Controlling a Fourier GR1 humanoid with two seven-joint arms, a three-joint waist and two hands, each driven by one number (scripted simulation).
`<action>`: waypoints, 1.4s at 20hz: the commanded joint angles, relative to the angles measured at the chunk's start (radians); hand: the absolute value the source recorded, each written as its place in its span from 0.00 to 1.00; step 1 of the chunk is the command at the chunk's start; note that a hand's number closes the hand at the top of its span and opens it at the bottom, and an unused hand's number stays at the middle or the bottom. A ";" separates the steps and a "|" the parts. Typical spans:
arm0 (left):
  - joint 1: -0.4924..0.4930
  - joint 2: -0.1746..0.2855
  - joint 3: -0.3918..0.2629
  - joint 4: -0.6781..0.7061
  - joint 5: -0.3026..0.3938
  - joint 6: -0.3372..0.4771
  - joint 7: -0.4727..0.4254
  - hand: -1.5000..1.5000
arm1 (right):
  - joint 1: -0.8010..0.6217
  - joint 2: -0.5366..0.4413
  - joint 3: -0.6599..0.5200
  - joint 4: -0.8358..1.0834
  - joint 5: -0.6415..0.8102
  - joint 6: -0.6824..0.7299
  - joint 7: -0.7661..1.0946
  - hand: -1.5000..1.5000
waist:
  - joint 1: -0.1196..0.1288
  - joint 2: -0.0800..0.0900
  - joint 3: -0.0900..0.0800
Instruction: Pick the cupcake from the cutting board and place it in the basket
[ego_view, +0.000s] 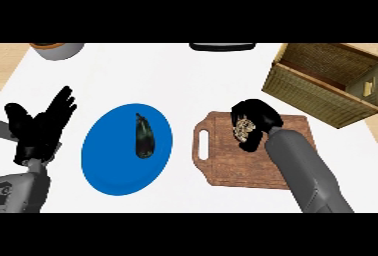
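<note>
Your right robot hand (260, 114) has the cupcake (242, 130); basket (306, 90) up and rightward
The right robot hand has its fingers curled round the cupcake, over the board (229, 165); whether it is lifted yet you cannot tell. The basket lies just past the board's far right corner, so the carry runs away from you and rightward. This hand is much the nearer; your left robot hand (40, 125) rests open at the worktop's (184, 75) left side

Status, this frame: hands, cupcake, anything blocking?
Right hand curled round cupcake, over cutting board. Left hand open, resting at left. Nothing between board and basket.
</note>
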 joint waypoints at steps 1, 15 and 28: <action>0.000 0.016 0.011 0.005 0.006 -0.014 -0.011 0.50 | -0.030 0.139 -0.039 -0.044 -0.030 -0.110 0.348 1.00 | 0.020 0.004 0.010; 0.001 -0.022 -0.033 0.002 -0.017 -0.008 -0.008 0.50 | -0.256 0.146 0.286 -0.560 -0.187 -0.607 0.985 1.00 | 0.044 0.005 0.013; 0.028 -0.010 -0.006 -0.040 -0.004 -0.023 -0.014 0.50 | -0.513 0.094 0.151 -0.710 0.093 -0.322 1.417 1.00 | 0.032 0.023 0.015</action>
